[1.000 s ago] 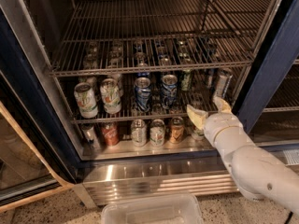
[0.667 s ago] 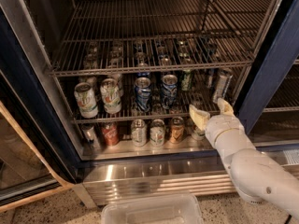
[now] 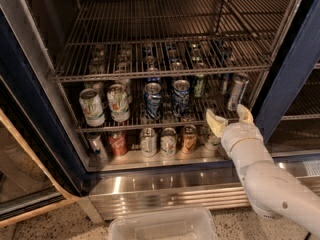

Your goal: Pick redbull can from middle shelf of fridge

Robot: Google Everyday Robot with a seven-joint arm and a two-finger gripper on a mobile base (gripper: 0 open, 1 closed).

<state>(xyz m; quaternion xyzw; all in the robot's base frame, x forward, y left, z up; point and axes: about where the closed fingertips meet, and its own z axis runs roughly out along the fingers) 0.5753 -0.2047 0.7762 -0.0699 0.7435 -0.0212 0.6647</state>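
Note:
The redbull can (image 3: 237,91), slim and silver-grey, stands upright at the right end of the middle shelf (image 3: 130,127), a dark wire rack in the open fridge (image 3: 287,79). My gripper (image 3: 230,117) is open, with pale fingertips (image 3: 215,122) spread apart. It sits at the shelf's front rail, just below and slightly left of the can, and is not touching it. The white arm reaches in from the lower right.
Two white-and-green cans (image 3: 92,106) and two wider blue-and-silver cans (image 3: 153,100) stand to the left on the same shelf. A green can (image 3: 199,85) is behind and right of the blue-and-silver cans. Several cans (image 3: 168,141) line the floor panel. A clear bin (image 3: 165,225) lies below the ribbed steel base (image 3: 165,186).
My gripper has crept slightly right and forward towards the redbull can, still open. The cans have not moved.

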